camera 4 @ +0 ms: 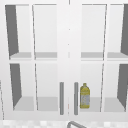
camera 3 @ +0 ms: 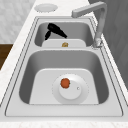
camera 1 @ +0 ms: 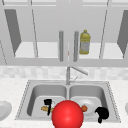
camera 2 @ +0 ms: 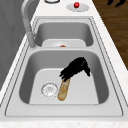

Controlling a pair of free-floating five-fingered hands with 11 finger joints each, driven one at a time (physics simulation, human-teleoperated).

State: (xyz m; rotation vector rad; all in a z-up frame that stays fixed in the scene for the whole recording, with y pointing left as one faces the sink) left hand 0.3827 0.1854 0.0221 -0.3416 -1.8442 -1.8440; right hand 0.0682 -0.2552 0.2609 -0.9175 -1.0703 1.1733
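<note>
Your left hand (camera 2: 75, 68) hovers over the upper end of a tan, matte, loaf-shaped roll (camera 2: 63, 88) lying on the smooth steel floor of the sink's left basin (camera 2: 100, 75), beside the round drain (camera 2: 49, 89), basin walls near. Your right hand (camera 1: 102, 113) hangs clear of the sink, fingers bent downward, holding nothing.

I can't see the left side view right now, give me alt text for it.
In the near basin of the double sink, the left hand hovers over the upper end of a tan baguette-like loaf lying beside the drain.
</note>
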